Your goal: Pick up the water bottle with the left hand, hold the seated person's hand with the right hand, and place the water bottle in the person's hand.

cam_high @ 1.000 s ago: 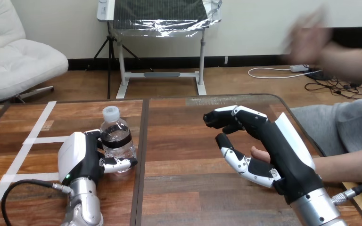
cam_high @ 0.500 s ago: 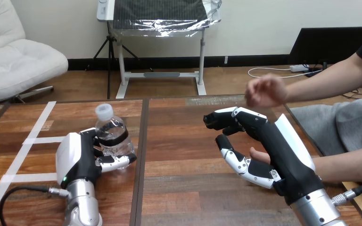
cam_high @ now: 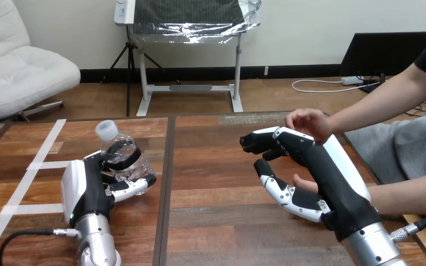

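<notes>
A clear water bottle (cam_high: 121, 158) with a white cap and a dark label band leans to the left at the table's left. My left hand (cam_high: 89, 188) is shut on it, thumb across its lower front. At the right my right hand (cam_high: 316, 166) stands on edge, fingers loosely bent and well apart from the thumb. A fingertip of the person's lower hand (cam_high: 305, 183) pokes out between thumb and palm; the rest is hidden behind my hand, so a hold cannot be told. The person's upper hand (cam_high: 309, 122) hovers just over my right hand's knuckles.
The wooden table (cam_high: 211, 221) has a dark seam down its middle and white tape lines (cam_high: 39, 160) at the left. The person's forearm (cam_high: 410, 194) comes in over the table's right edge.
My left hand has tipped the bottle to the left and raised it a little. The person's upper hand has come down from the upper right to just above my right hand, which has stayed put.
</notes>
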